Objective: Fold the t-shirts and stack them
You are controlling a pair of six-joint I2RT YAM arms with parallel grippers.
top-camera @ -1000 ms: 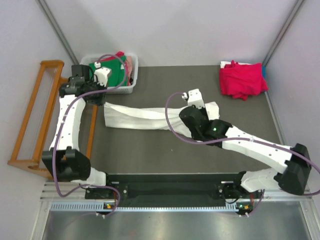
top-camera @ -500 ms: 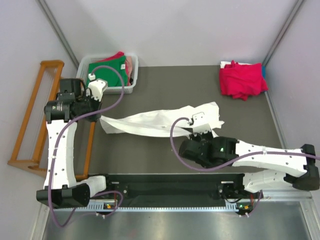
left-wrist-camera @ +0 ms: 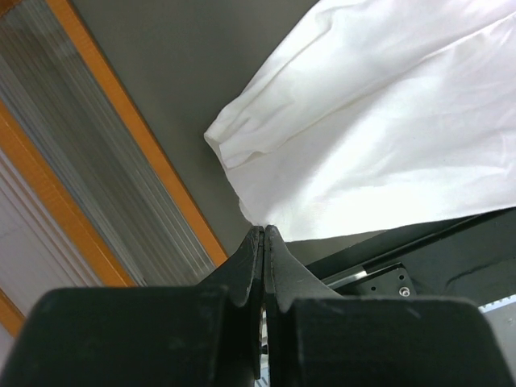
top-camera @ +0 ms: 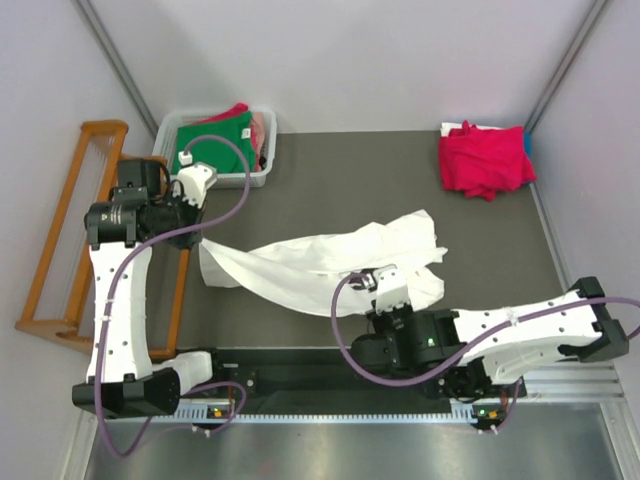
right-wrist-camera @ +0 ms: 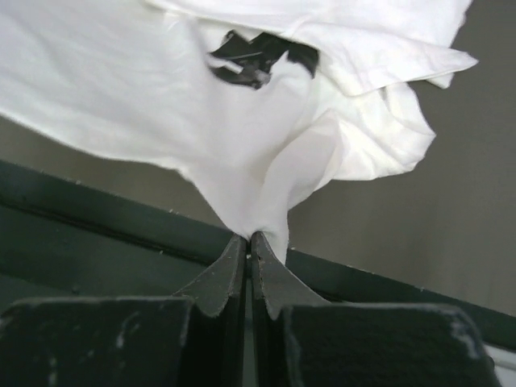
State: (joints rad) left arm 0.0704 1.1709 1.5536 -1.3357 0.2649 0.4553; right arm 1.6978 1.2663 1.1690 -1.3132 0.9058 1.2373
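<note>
A white t-shirt (top-camera: 320,262) hangs stretched and rumpled across the middle of the dark table, held at two points. My left gripper (top-camera: 203,238) is shut on its left corner, close to the orange rack. In the left wrist view the cloth (left-wrist-camera: 387,129) runs away from the shut left gripper (left-wrist-camera: 263,229). My right gripper (top-camera: 378,280) is shut on a bunched edge near the table's front. In the right wrist view the cloth (right-wrist-camera: 161,105) rises from the shut right gripper (right-wrist-camera: 248,235). A pile of red t-shirts (top-camera: 485,160) lies at the back right.
A white slatted basket (top-camera: 262,172) at the back left holds a green shirt (top-camera: 215,135) and red cloth. The orange wooden rack (top-camera: 60,240) stands along the left edge, close beside my left arm. A black rail (top-camera: 300,365) runs along the near edge.
My right gripper has pulled its hold on the white shirt toward the near edge, spreading the cloth wider. My left gripper drew back from the basket with the shirt's corner, then stayed nearly still.
</note>
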